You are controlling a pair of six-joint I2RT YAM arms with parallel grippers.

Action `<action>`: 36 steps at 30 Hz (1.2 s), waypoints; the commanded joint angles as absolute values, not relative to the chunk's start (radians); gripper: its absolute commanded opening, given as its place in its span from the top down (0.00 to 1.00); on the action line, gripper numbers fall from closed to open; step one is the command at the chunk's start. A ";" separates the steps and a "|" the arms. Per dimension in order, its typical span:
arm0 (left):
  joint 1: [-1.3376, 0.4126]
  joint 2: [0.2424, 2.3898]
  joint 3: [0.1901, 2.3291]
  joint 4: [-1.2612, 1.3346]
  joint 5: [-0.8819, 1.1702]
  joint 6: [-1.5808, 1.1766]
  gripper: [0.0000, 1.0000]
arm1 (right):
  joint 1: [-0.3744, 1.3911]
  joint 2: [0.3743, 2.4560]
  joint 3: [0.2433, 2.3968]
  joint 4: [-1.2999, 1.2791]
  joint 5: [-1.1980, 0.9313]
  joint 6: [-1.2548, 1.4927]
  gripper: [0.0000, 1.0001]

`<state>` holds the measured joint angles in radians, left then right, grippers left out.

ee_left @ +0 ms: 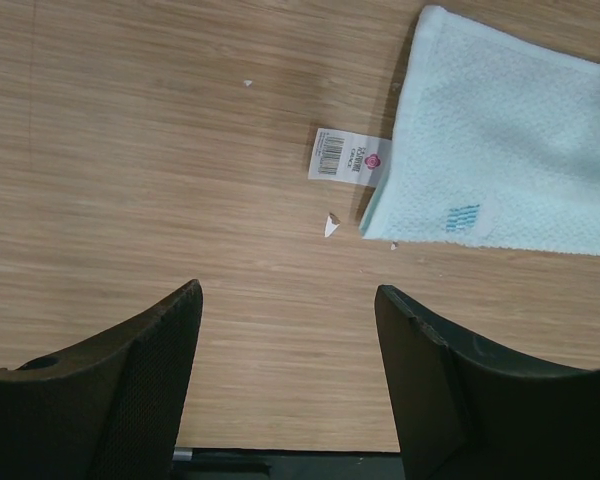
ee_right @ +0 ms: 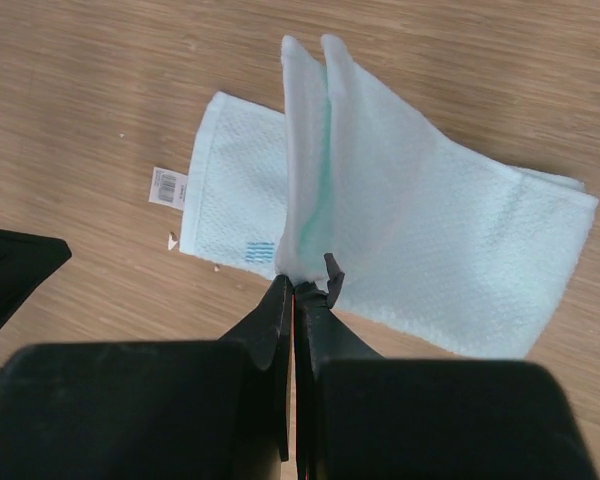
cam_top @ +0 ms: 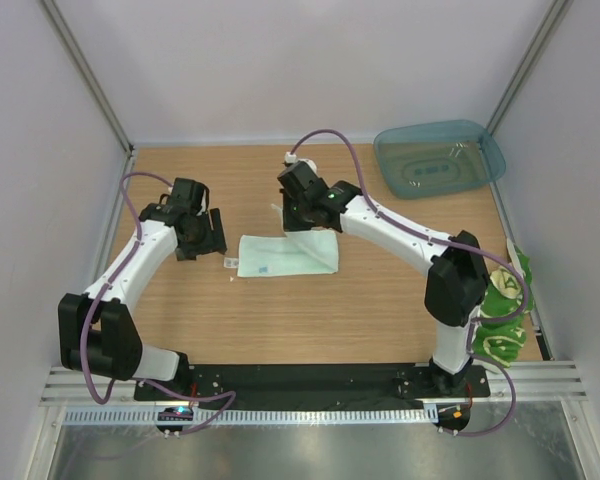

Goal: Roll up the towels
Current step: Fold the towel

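The pale mint-white towel point(cam_top: 280, 257) lies flat in the middle of the table, with a paper tag point(ee_left: 345, 156) at its left edge. My right gripper point(cam_top: 298, 218) is shut on the towel's right edge and holds that edge lifted and folded over to the left; the right wrist view shows the pinch point(ee_right: 302, 285) and the towel point(ee_right: 450, 220) below it. My left gripper point(cam_top: 206, 240) is open and empty just left of the towel; in the left wrist view point(ee_left: 288, 300) the towel point(ee_left: 510, 140) lies ahead to the right. The yellow-and-green towel point(cam_top: 504, 310) lies bunched at the table's right edge.
A translucent teal tray point(cam_top: 438, 158) stands at the back right corner. Small white scraps point(ee_left: 331, 225) lie on the wood near the tag. Frame posts and white walls close in the table on three sides.
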<state>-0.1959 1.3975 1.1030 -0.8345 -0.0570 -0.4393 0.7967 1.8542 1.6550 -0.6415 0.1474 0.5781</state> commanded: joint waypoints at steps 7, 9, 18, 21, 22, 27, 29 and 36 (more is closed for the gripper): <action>-0.189 1.388 1.114 -0.824 -0.067 -0.433 0.29 | 0.882 1.959 1.779 -0.634 0.152 0.598 0.99; -0.187 1.388 1.112 -0.825 -0.071 -0.433 0.29 | 0.888 1.970 1.776 -0.621 0.146 0.600 0.99; -0.183 1.391 1.112 -0.827 -0.071 -0.433 0.29 | 0.953 2.055 1.763 -0.543 0.103 0.621 0.99; -0.183 1.391 1.112 -0.828 -0.074 -0.433 0.29 | 0.966 2.078 1.749 -0.482 0.059 0.632 0.99; -0.180 1.393 1.112 -0.828 -0.074 -0.433 0.29 | 0.969 2.095 1.743 -0.470 0.042 0.637 0.99; -0.179 1.393 1.111 -0.831 -0.086 -0.431 0.29 | 0.980 2.140 1.707 -0.379 -0.047 0.660 0.98; -0.179 1.394 1.111 -0.833 -0.087 -0.433 0.29 | 0.980 2.160 1.691 -0.341 -0.075 0.669 0.91; -0.175 1.401 1.112 -0.833 -0.094 -0.433 0.29 | 0.985 2.212 1.672 -0.268 -0.143 0.690 0.60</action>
<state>-0.1841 1.3979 1.1030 -0.8352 -0.0792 -0.4385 0.9798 2.2116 1.6688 -0.3508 -0.0959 0.6750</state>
